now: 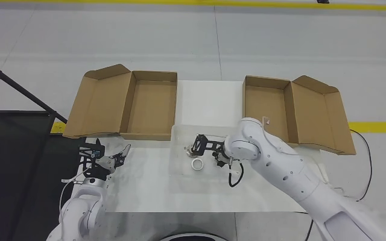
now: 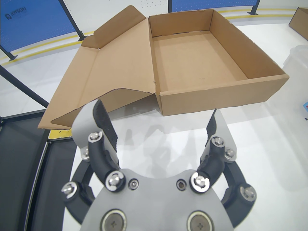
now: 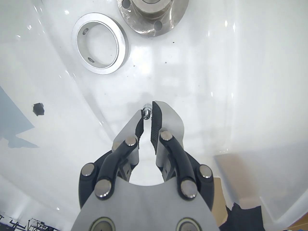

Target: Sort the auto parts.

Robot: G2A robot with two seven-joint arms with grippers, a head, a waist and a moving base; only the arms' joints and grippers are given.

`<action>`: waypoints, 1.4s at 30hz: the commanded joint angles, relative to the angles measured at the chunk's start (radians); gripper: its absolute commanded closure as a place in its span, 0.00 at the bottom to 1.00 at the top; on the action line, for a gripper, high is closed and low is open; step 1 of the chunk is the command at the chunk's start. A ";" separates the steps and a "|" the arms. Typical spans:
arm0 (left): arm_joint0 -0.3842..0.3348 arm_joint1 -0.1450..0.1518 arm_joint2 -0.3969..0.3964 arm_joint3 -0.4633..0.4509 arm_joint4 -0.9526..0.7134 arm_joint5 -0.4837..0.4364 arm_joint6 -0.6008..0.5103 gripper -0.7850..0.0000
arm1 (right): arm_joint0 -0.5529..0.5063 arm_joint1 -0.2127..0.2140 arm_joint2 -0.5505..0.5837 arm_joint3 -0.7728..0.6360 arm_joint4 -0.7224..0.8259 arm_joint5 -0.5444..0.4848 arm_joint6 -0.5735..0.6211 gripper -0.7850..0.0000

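Grey floor (image 1: 181, 36) with yellow lines surrounds the white table (image 1: 151, 187). Open cardboard boxes sit at the far corners, left box (image 1: 151, 105) and right box (image 1: 268, 111). In the clear tray (image 1: 178, 129) between them, a flange (image 3: 151, 3) lies just beside a ring (image 3: 99, 46). The right gripper (image 3: 147, 110) is clamped on a small bolt (image 3: 146, 112) there. The left gripper (image 2: 156, 109) hovers spread wide near the left box.

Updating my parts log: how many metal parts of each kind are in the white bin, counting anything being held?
flanged hub: 1
plain ring: 1
small bolt: 1
Total: 3
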 commanded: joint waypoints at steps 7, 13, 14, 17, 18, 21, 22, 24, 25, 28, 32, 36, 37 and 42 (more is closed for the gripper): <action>0.000 0.000 0.000 0.000 0.000 0.000 0.000 0.00 | 0.016 -0.006 -0.014 0.015 0.010 -0.002 -0.004 1.00; 0.000 0.000 0.000 0.000 0.000 0.000 0.000 0.00 | 0.007 0.008 0.055 -0.021 0.014 0.046 -0.069 1.00; 0.000 0.000 0.000 0.000 0.000 0.000 0.000 0.00 | -0.003 0.016 0.082 -0.041 0.027 0.049 -0.096 1.00; 0.000 0.000 0.000 0.000 0.000 0.000 0.000 0.00 | -0.051 0.050 0.192 -0.099 0.050 0.045 -0.188 1.00; 0.000 0.000 0.000 0.000 0.000 0.000 0.000 0.00 | -0.076 0.063 0.236 -0.121 0.061 0.044 -0.223 1.00; 0.000 0.000 0.000 0.000 0.000 0.000 0.000 0.00 | -0.167 0.100 0.378 -0.187 0.118 0.029 -0.335 1.00; 0.000 0.000 0.000 0.000 0.000 0.000 0.000 0.00 | -0.196 0.111 0.423 -0.209 0.123 0.025 -0.363 1.00; 0.000 0.000 0.000 0.000 0.000 0.000 0.000 0.00 | -0.260 0.130 0.506 -0.259 0.142 0.023 -0.423 1.00; 0.000 0.000 0.000 0.000 0.000 0.000 0.000 0.00 | -0.291 0.137 0.545 -0.280 0.155 0.023 -0.450 1.00; 0.000 0.000 0.000 0.000 0.000 0.000 0.000 0.00 | -0.375 0.153 0.643 -0.324 0.217 0.042 -0.530 1.00; 0.000 0.000 0.000 0.000 0.000 0.000 0.000 0.00 | -0.448 0.160 0.712 -0.347 0.285 0.092 -0.605 1.00; 0.000 0.000 0.000 0.000 0.000 0.000 0.000 0.00 | -0.470 0.164 0.722 -0.371 0.265 0.058 -0.614 1.00; 0.000 0.000 0.000 0.000 0.000 0.000 0.000 0.00 | -0.470 0.164 0.722 -0.371 0.265 0.058 -0.614 1.00; 0.000 0.000 0.000 0.000 0.000 0.000 0.000 0.00 | -0.470 0.164 0.722 -0.371 0.265 0.058 -0.614 1.00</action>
